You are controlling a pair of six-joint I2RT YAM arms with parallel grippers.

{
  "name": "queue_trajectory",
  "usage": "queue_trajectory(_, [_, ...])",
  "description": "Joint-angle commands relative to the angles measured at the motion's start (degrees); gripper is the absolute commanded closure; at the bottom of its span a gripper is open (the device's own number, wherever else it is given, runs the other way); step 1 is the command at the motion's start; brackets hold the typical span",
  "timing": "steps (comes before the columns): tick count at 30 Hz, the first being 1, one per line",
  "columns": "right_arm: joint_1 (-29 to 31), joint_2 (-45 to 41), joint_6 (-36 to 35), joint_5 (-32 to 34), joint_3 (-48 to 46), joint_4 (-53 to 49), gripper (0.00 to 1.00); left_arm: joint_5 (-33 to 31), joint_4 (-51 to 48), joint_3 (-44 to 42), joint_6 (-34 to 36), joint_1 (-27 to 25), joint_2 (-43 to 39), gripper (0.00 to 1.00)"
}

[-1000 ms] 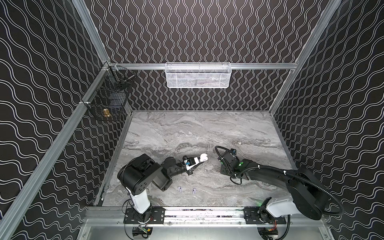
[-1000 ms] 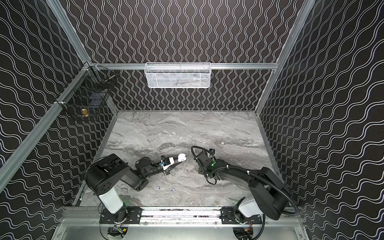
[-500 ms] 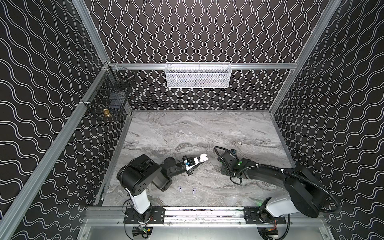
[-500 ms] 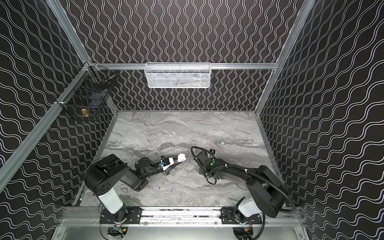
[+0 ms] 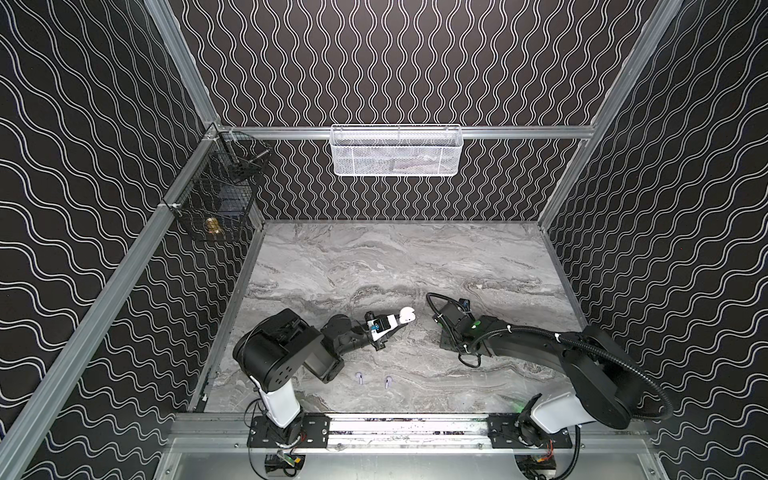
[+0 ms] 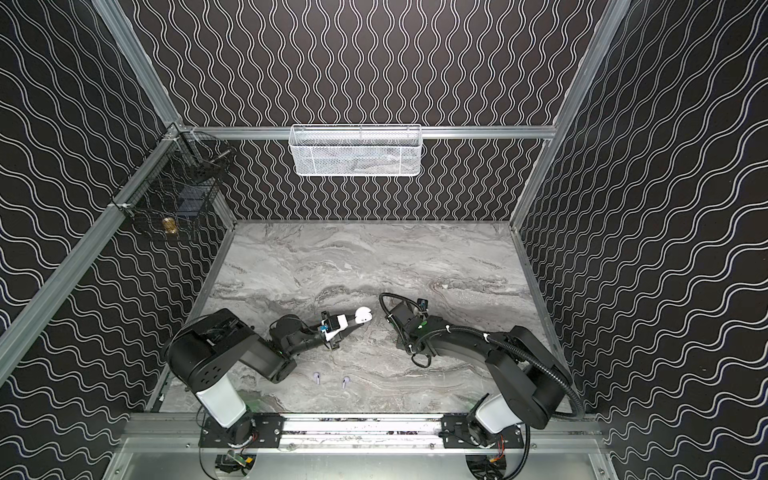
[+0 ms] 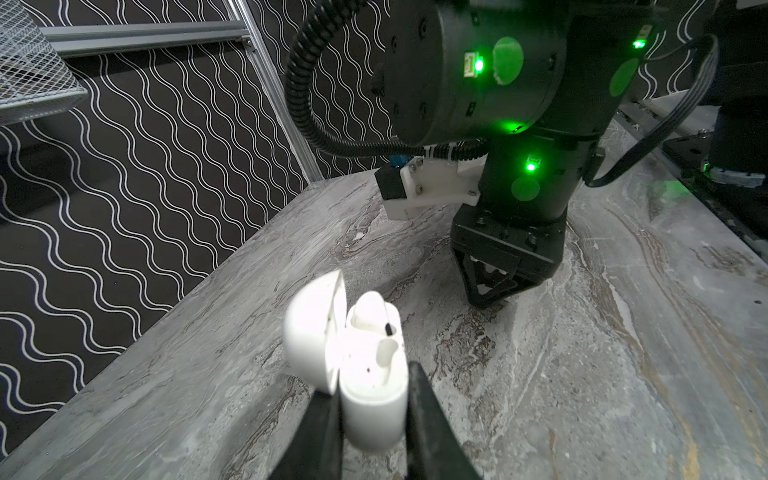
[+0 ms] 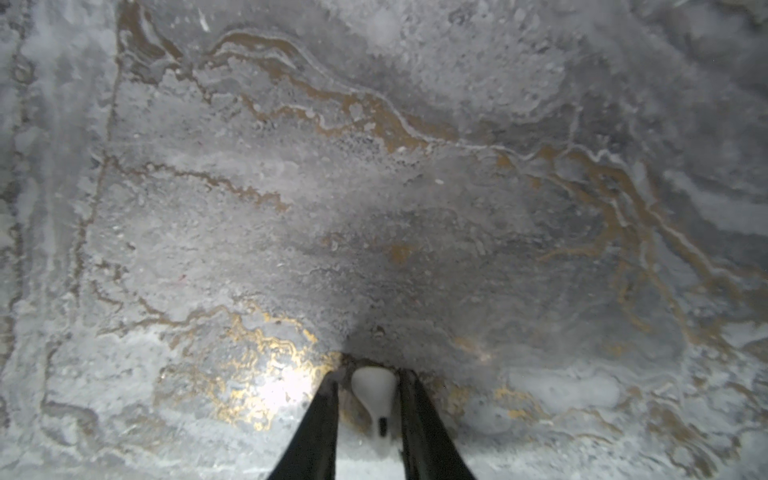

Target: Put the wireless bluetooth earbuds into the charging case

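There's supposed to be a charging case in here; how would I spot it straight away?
Start at the grey marble table and follow the left arm to the left gripper. Pinched at its tip is the charging case: a rounded white shell with its lid flipped open. The two lavender earbuds lying loose nearby are far smaller.

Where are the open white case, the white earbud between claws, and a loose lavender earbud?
white case (image 7: 372, 405): left wrist view, its lower body.
white earbud (image 8: 371, 385): right wrist view, its rounded head.
lavender earbud (image 5: 360, 377): in a top view, its middle.
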Motion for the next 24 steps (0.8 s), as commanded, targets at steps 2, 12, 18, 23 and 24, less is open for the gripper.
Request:
queue_trajectory(2, [0.1, 0.7, -1.0, -0.9, 0.8, 0.7, 0.72, -0.7, 1.9, 0.1, 0.5, 0.0, 0.0, 0.82])
queue_trajectory(12, [0.1, 0.9, -2.2, -1.1, 0.8, 0.0, 0.72, -1.0, 1.9, 0.0, 0.5, 0.0, -0.1, 0.82])
queue_trajectory(18, [0.1, 0.8, -2.7, -1.4, 0.4, 0.4, 0.74, -1.1, 1.9, 0.2, 0.4, 0.0, 0.0, 0.82])
queue_trajectory(23, [0.1, 1.5, -3.2, -1.4, 0.9, 0.2, 0.75, -1.2, 1.9, 0.2, 0.3, -0.1, 0.1, 0.81])
queue_trajectory(24, [0.1, 1.5, -3.3, -1.4, 0.9, 0.2, 0.76, -1.2, 1.9, 0.2, 0.4, 0.0, 0.0, 0.82])
